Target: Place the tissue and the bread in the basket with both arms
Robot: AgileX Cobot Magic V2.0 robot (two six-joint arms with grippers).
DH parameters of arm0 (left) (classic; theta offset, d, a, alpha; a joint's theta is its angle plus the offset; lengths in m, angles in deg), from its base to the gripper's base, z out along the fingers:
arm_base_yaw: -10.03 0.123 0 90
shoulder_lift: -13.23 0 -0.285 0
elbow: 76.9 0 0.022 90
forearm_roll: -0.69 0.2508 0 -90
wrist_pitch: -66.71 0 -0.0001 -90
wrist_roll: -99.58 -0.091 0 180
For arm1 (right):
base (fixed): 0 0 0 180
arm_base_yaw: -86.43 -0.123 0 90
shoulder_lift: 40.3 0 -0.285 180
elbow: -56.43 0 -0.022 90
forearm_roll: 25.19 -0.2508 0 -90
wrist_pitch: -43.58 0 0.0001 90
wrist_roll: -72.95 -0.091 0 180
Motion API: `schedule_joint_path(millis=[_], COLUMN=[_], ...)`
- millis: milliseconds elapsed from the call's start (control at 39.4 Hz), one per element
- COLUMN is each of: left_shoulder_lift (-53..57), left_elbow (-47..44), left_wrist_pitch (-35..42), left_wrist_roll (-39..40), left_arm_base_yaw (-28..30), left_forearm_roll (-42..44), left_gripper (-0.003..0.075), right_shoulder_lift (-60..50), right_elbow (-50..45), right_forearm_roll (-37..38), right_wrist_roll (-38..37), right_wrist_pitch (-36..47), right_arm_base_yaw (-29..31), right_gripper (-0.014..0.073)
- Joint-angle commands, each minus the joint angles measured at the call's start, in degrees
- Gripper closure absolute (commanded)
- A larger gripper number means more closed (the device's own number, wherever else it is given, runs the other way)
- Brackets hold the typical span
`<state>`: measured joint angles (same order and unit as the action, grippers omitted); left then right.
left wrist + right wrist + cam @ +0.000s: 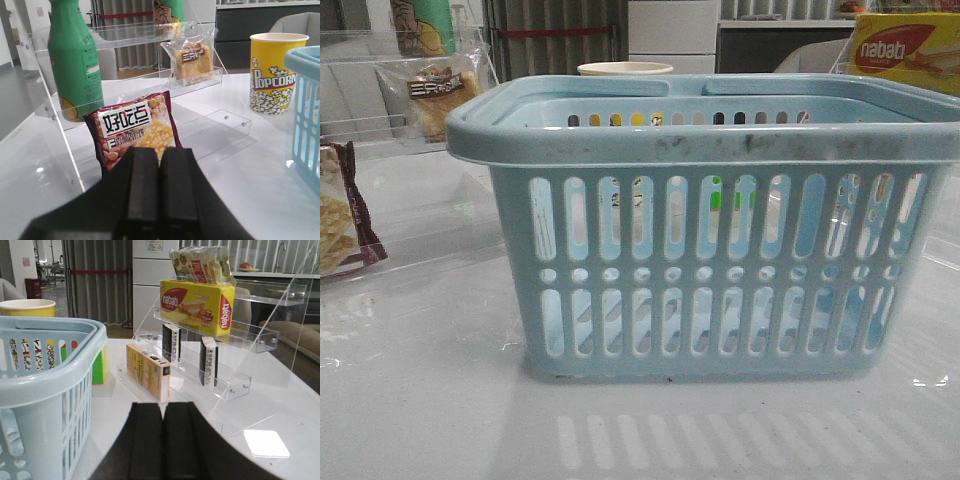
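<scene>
The large light-blue slotted plastic basket (705,220) stands mid-table. Left of the basket and behind it, the clear crinkly bag of golden-brown bread (189,61) leans on an acrylic shelf (200,80). Right of the basket, a black-and-pale tissue pack (207,361) stands upright on another rack. The left gripper (159,192) and right gripper (163,440) are both closed on nothing.
</scene>
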<state>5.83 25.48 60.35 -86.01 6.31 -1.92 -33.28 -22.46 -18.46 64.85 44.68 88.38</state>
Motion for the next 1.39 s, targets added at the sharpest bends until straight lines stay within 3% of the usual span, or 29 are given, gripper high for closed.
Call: schedule_joint_path(millis=[0, 634, 913, 1065, 1370], left_shoulder_lift=[0.91, 0.91, 0.91, 0.91, -6.13], left_elbow=[-0.01, -0.01, 0.64, 6.93, 29.49], left_wrist_pitch=[5.19, 5.33, 12.40, 9.75, -3.61], left_wrist_roll=[0.19, 0.19, 0.19, 0.19, 0.19], left_arm_base_yaw=[-0.58, -0.58, -0.58, -0.58, -0.58], left_forearm_roll=[-0.58, -0.58, -0.58, -0.58, -0.58], left_gripper=[0.0622, 0.0622, 0.0622, 0.0622, 0.0622], right_shoulder_lift=[-0.87, -0.87, -0.87, -0.87, 4.53], right_elbow=[-0.07, -0.07, 0.06, 4.95, 25.67], right_forearm_roll=[0.32, 0.32, 0.32, 0.38, 1.80], right_wrist_roll=[0.06, 0.06, 0.06, 0.06, 0.06], right_wrist_pitch=[5.27, 5.27, 7.33, 4.40, -14.59], right_arm_base_yaw=[0.03, 0.03, 0.02, -0.08, -0.08], right_gripper=[0.0538, 0.0538, 0.0538, 0.0538, 0.0538])
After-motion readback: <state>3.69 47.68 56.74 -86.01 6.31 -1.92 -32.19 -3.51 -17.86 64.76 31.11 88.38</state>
